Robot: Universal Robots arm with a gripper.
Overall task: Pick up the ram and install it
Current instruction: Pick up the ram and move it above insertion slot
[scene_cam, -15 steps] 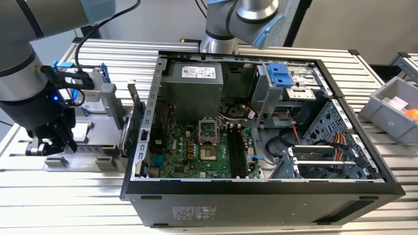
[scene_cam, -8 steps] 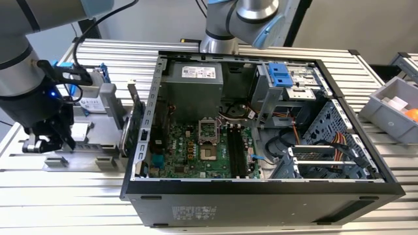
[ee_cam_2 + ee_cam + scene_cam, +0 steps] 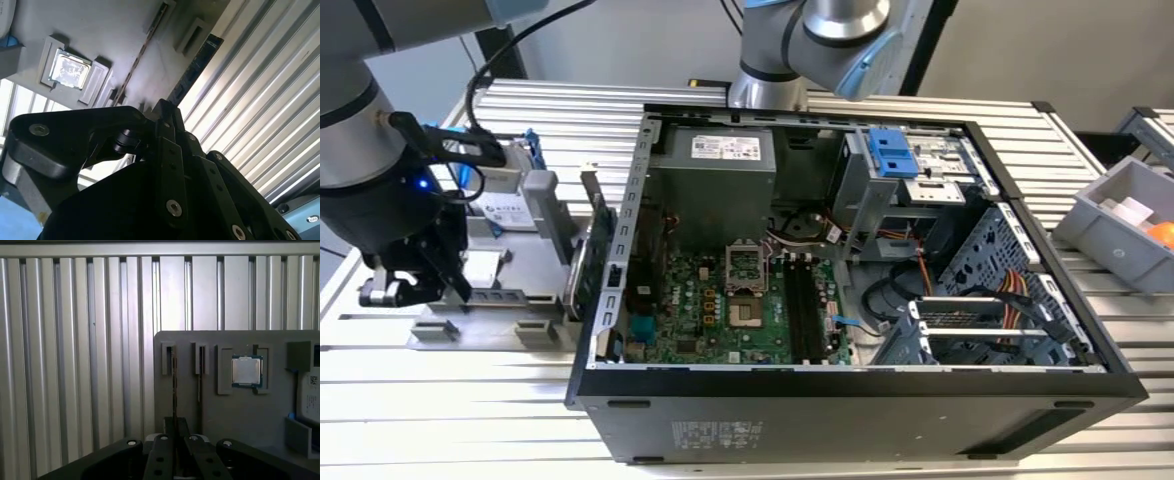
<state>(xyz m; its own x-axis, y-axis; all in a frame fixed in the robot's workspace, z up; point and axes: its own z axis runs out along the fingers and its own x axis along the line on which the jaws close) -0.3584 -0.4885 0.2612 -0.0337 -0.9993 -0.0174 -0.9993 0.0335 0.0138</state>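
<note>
First wrist view: claw drawn together, clamped on ram, thin, edge-on, clear of slot near edge of grey holder; holder sits on ribbed counter; exterior view: arm over holder, beside open computer case.

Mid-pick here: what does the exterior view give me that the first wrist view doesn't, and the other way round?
Exterior view: the open computer case with its motherboard, a green card standing on edge beside the case, and a grey bin at the exterior view's right.

First wrist view: the gripper shut on the ram, which is held on edge clear of its slot, a second stick one slot over, and a processor chip.

Both: the grey tray and the ribbed metal table.
</note>
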